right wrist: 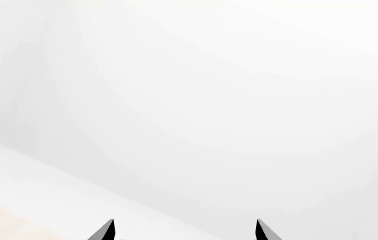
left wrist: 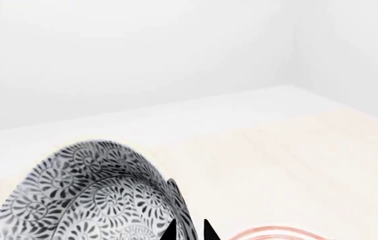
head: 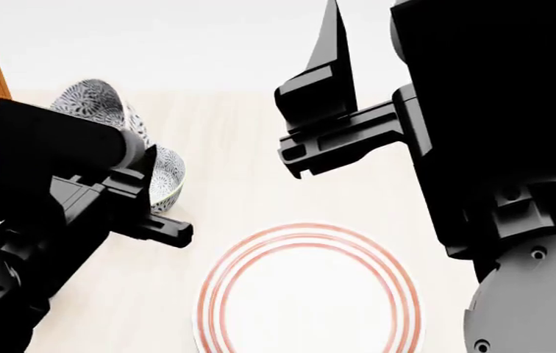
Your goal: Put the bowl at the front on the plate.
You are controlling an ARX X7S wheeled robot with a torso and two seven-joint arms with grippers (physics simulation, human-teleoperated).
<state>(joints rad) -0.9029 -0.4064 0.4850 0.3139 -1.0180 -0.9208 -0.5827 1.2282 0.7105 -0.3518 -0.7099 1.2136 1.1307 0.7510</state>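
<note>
Left gripper (left wrist: pixel 189 231) with its fingers closed on the rim of the bowl (head: pixel 165 176), which sits tilted at ten o'clock of the plate (head: pixel 307 294) and beside it, in front of a second bowl (head: pixel 96 103) on the pale counter (head: pixel 239 147); right gripper (right wrist: pixel 183 231) raised at one o'clock, fingers spread and empty. Risk, as judged: the narrow rim pinch may slip during transfer, dropping the bowl short of the plate; a swing could knock the second bowl.

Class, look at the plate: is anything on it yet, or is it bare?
Bare. The head view shows the plate with nothing inside its red rings; the bowl is beside it, at the left pincer.
</note>
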